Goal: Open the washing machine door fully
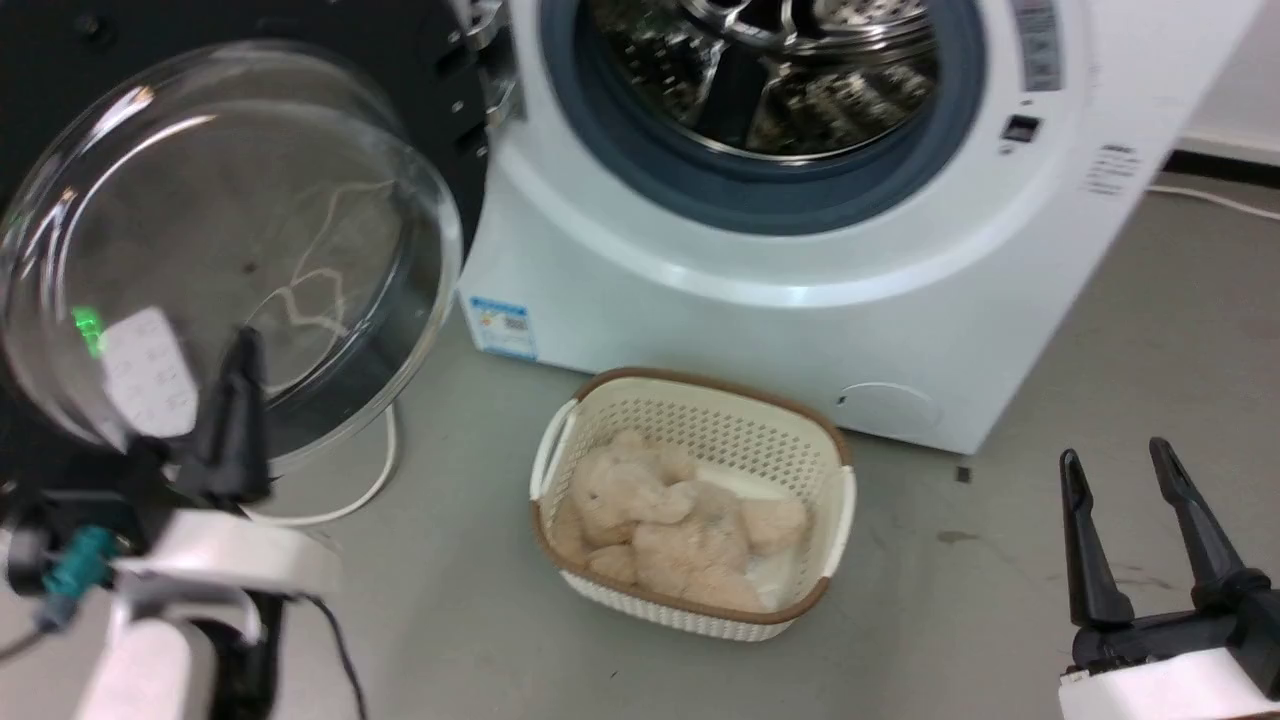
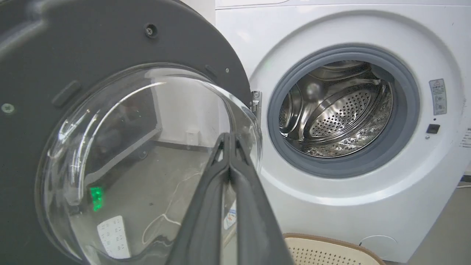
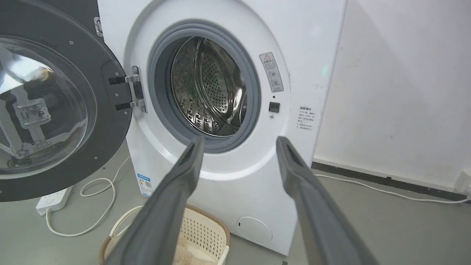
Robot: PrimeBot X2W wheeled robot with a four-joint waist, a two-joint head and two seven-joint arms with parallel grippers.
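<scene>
Door (image 2: 110, 44) stands wide; left tool (image 2: 228, 139), fingers pinched shut, should push gently against its glass bowl (image 2: 128, 147); right tool (image 1: 1115, 452) gapes, idle.

Bright, even indoor light from overhead, with only faint, soft shadows on the floor (image 1: 1000, 560) near the right claw (image 1: 1115, 455). Crisp around that claw; smeared and out of focus around the left claw (image 1: 243, 350). White glare streaks and a green glint across the clear glass of the washing machine door (image 1: 230, 250) just behind the left claw. Sparkling highlights inside the steel drum (image 2: 338, 110) to its right. Soft-focus fingers (image 3: 165, 206) and slightly bowed lines toward the edges in both wrist views.
</scene>
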